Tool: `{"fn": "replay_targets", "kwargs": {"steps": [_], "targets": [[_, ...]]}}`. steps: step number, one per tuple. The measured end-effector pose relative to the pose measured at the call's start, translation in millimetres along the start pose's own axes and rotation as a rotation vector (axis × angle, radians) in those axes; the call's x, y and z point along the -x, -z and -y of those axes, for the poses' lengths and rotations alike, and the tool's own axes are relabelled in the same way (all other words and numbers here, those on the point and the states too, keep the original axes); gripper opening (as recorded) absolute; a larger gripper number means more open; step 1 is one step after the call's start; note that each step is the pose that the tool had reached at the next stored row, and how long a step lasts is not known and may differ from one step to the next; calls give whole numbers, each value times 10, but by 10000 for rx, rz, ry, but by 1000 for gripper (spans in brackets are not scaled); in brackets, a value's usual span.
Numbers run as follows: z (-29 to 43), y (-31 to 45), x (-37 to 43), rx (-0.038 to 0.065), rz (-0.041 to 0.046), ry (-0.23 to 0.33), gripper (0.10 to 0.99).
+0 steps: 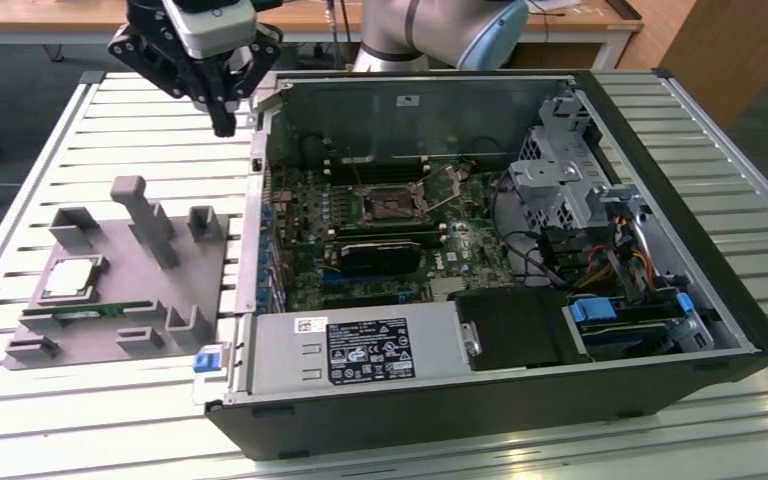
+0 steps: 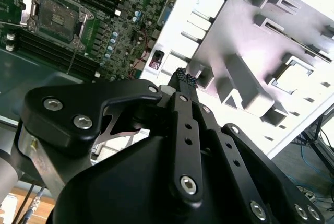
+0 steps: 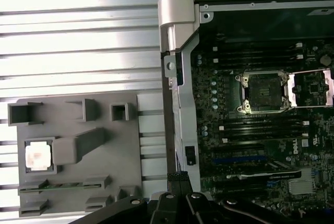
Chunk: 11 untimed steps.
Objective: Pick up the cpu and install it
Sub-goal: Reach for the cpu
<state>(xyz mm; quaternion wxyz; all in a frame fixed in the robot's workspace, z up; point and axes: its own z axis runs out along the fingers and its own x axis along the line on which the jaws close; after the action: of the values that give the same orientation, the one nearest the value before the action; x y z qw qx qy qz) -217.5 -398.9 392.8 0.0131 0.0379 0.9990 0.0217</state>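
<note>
One cpu (image 1: 71, 278) is seen unpicked in the grey tray (image 1: 97, 338), the open socket (image 1: 387, 207) is left unfilled, and the gripper (image 1: 224, 127), pinched closed on nothing, is held well apart from it.

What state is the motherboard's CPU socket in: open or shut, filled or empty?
Open and empty: the silver metal retention frame lies flipped beside the dark square socket, whose recess is bare.

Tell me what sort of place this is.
Probably a robotics lab bench for PC assembly: an open computer case on a slatted metal table, a grey tray holding the cpu, and a robot gripper hanging above.
</note>
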Motion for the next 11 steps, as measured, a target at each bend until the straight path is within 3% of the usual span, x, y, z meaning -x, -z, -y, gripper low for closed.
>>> {"fn": "replay_targets", "kwargs": {"steps": [11], "targets": [[6, 2, -76, 0, 0, -1, 106]]}}
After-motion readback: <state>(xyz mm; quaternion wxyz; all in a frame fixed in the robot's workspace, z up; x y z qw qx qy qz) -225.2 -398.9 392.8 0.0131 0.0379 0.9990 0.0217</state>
